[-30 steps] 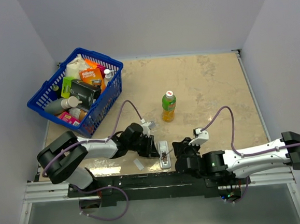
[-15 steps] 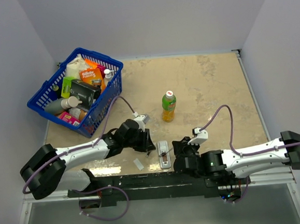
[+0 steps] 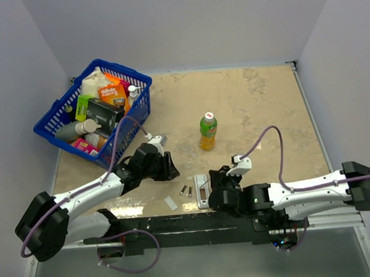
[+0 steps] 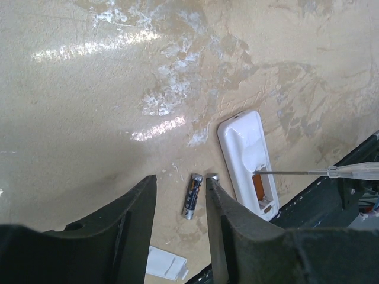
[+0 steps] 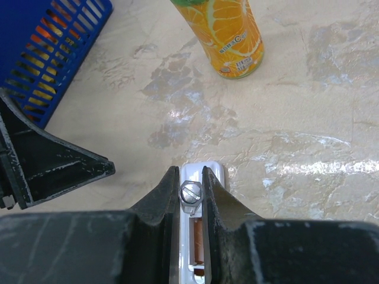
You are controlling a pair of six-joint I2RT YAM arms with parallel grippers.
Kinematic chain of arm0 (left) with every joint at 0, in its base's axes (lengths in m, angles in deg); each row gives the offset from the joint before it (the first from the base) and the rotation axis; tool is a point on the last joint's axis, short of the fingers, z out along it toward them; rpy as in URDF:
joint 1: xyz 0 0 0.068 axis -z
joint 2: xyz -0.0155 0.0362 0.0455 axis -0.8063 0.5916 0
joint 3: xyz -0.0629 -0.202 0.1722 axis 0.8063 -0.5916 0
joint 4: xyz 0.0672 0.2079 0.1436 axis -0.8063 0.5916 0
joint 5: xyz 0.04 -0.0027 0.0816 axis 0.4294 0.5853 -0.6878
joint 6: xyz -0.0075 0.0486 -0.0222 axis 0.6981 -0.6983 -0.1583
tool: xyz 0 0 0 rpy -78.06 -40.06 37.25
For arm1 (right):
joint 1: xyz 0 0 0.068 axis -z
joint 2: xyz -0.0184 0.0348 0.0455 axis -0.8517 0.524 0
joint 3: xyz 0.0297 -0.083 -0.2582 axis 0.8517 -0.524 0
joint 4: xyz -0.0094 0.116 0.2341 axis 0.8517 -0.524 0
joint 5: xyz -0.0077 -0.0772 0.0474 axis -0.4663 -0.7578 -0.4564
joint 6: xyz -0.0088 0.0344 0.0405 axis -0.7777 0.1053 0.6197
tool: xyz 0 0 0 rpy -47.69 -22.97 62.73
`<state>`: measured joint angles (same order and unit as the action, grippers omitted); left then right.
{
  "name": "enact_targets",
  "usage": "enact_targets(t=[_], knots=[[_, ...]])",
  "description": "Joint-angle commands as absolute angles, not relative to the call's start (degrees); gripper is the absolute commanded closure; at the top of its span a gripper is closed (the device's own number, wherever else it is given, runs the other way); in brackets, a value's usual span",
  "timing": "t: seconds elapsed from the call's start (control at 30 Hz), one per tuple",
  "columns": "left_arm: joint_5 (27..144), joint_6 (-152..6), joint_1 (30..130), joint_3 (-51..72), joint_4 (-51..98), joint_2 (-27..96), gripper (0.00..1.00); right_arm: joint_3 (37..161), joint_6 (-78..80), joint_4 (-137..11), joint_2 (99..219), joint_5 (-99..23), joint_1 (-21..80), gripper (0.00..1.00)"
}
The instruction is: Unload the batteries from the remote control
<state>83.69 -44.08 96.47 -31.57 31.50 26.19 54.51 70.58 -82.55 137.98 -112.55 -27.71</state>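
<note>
Your left gripper [image 4: 180,179] hangs partly open and empty, left of and beyond the remote control [image 4: 249,163]. Two batteries [image 4: 192,204] lie on the table [image 4: 89,89] just left of the remote control; in the left wrist view, one is mostly hidden behind the gripper itself. Your right gripper [image 5: 190,174] sits over the remote's far end, its fingers narrowly apart around a screwdriver. They pinch it.

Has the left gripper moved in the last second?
Yes. The left gripper has backed away from the remote control, up and left toward the blue basket.
</note>
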Motion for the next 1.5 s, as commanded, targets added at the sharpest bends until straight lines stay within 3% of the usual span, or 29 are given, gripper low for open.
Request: enact_targets(t=[0.0, 0.27, 0.43, 0.6, 0.77, 0.87, 1.0, 1.13, 1.33, 1.47], knots=[[83.5, -46.0, 96.1, -32.0, 31.8, 25.3, 0.56, 57.1, 68.9, -79.8, 139.3, -115.9, -26.6, 1.00], [86.1, -47.3, 96.1, -32.3, 31.1, 24.2, 0.55, 57.5, 62.0, -75.8, 136.4, -111.3, -26.6, 1.00], [86.6, -51.8, 96.0, -29.6, 32.4, 20.0, 0.52, 64.9, 74.0, -98.0, 134.6, -107.4, -26.5, 1.00], [78.3, -55.5, 96.0, -27.0, 35.0, 12.1, 0.32, 72.5, 90.3, -126.0, 133.5, -97.3, -25.6, 1.00], [73.9, -58.4, 96.1, -25.4, 37.1, 8.1, 0.12, 72.9, 91.9, -134.9, 126.4, -97.6, -22.1, 1.00], [71.5, -58.5, 96.1, -26.1, 38.3, 6.4, 0.01, 72.8, 86.0, -132.7, 124.6, -102.8, -19.6, 1.00], [72.2, -58.5, 96.1, -25.1, 41.2, 5.9, 0.00, 76.5, 66.8, -124.9, 133.1, -100.6, -10.8, 1.00], [72.4, -59.0, 96.1, -25.0, 41.3, 4.0, 0.00, 77.5, 54.2, -117.8, 141.1, -89.2, 3.4, 1.00], [70.4, -58.0, 96.2, -26.1, 40.6, 1.2, 0.00, 74.4, 39.8, -103.9, 140.9, -72.4, 23.6, 1.00], [70.5, -57.7, 96.2, -26.7, 40.6, 0.5, 0.00, 73.3, 31.8, -97.8, 148.1, -59.2, 35.3, 0.94]])
